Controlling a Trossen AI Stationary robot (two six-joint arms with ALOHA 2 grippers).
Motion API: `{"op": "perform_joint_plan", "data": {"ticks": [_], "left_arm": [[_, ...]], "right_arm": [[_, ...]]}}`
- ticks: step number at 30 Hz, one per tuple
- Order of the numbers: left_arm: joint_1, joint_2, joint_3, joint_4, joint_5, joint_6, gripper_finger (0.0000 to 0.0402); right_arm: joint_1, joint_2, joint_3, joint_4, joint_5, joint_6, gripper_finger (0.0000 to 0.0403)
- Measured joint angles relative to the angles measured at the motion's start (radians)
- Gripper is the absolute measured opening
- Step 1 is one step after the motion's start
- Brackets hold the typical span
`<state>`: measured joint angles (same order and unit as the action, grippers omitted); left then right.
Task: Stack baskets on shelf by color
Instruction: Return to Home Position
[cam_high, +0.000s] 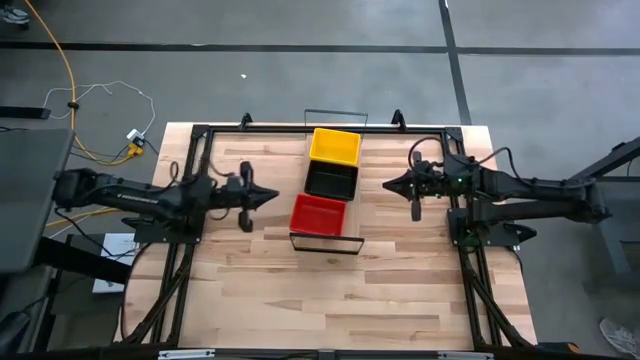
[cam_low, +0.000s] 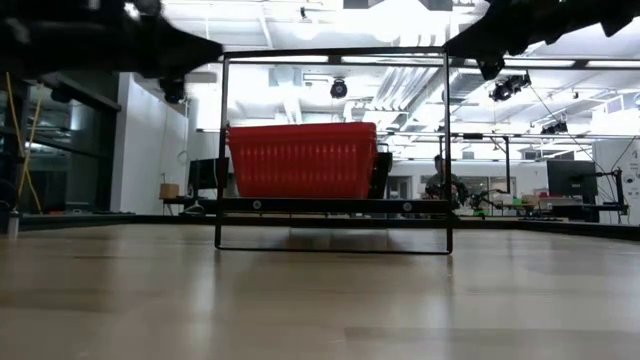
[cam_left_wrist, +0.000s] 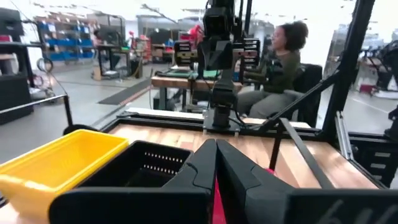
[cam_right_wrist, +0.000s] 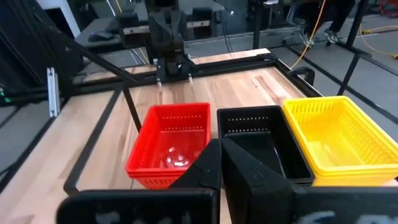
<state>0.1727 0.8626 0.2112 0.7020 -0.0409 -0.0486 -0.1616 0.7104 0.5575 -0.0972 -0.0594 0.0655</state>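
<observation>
Three baskets sit in a row on the shelf (cam_high: 326, 238): a yellow basket (cam_high: 335, 146) at the far end, a black basket (cam_high: 331, 180) in the middle and a red basket (cam_high: 319, 214) at the near end. All three rest on their bottoms on the plank between the black wire frames. My left gripper (cam_high: 274, 196) hovers left of the row, shut and empty, pointing at the baskets. My right gripper (cam_high: 388, 184) hovers right of the row, shut and empty. The low view shows the red basket (cam_low: 302, 160) side on.
Bare striped tabletop (cam_high: 340, 300) lies on the near side of the shelf and on both sides of it. Black arm frames (cam_high: 170, 290) run along the table's left and right edges. A seated person (cam_left_wrist: 280, 62) is in the room beyond the right side of the table.
</observation>
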Motion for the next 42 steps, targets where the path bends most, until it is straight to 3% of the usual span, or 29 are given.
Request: {"op": "perform_joint_plan", "data": {"ticks": [9, 19, 25, 33, 42], "left_arm": [[-0.110, -0.339, -0.203, -0.027, -0.103, -0.004, 0.0000], [-0.170, -0.575, -0.198, -0.380, -0.136, 0.008, 0.0000], [-0.170, -0.650, -0.199, -0.409, -0.123, 0.021, 0.0000], [-0.170, -0.653, -0.199, -0.416, -0.120, 0.026, 0.0000], [-0.170, -0.652, -0.199, -0.415, -0.120, 0.026, 0.0000]], "right_arm": [[0.000, -0.028, 0.000, -0.027, -0.025, 0.067, 0.0000], [0.000, -0.128, 0.000, -0.154, -0.161, 0.087, 0.0000], [0.031, -0.313, -0.012, -0.302, -0.110, 0.084, 0.0000], [0.124, -0.565, -0.265, -0.073, 0.005, 0.104, 0.0000], [0.179, -0.590, -0.503, 0.221, 0.057, 0.030, 0.0000]]}}
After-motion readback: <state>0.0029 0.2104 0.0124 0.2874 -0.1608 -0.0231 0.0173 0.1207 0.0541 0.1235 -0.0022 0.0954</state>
